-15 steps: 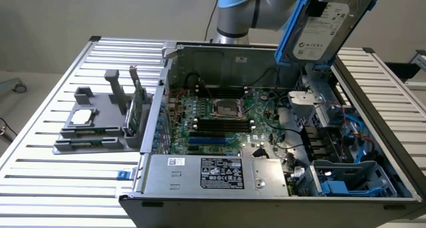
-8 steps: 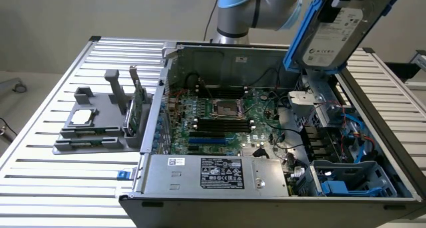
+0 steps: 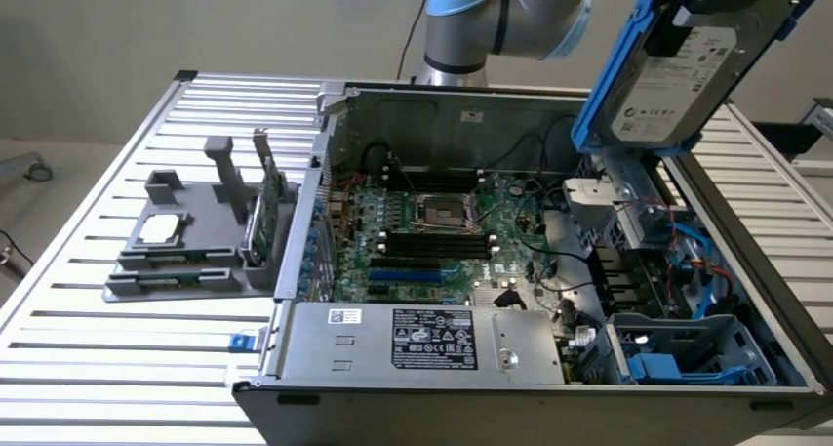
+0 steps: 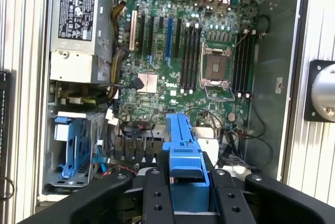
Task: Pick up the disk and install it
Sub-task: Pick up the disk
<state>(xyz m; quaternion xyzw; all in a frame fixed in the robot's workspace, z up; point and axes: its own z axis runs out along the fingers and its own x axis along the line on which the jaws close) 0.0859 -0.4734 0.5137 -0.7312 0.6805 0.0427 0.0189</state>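
Currently, status: you are sitting partway through the job; the pick-up looks done and the install is not.
Gripper (image 4: 186, 185): your black fingers (image 4: 157, 192) are pressing on both sides of the disk's blue carrier, partly closed, gripping it and nothing else.
Disk (image 3: 677, 70): it is hanging in the air, label facing the exterior camera, tilted with its lower end nearest the case. It is touching no surface and sitting in no slot.
Disk position: it is hovering over the case's side on the exterior view's right, above the drive area and well clear of the board.
Case (image 3: 430, 104): it is lying open on its side on the table (image 3: 117, 368), giving you free access from above.
Board (image 3: 430, 222): it is lying bare in the middle of the case; in the wrist view the carrier's edge is pointing across it.
Bay (image 3: 690, 348): a grey cage with blue rails is waiting at the case's near corner on the exterior view's right, apart from the disk. You cannot tell which slot is free.
Holder (image 3: 182, 261): it is standing outside the case on the exterior view's left, carrying a chip (image 3: 163, 228) and a green card (image 3: 269, 212), both untouched.
Remaining: seating the disk in the case, as far as you can judge.
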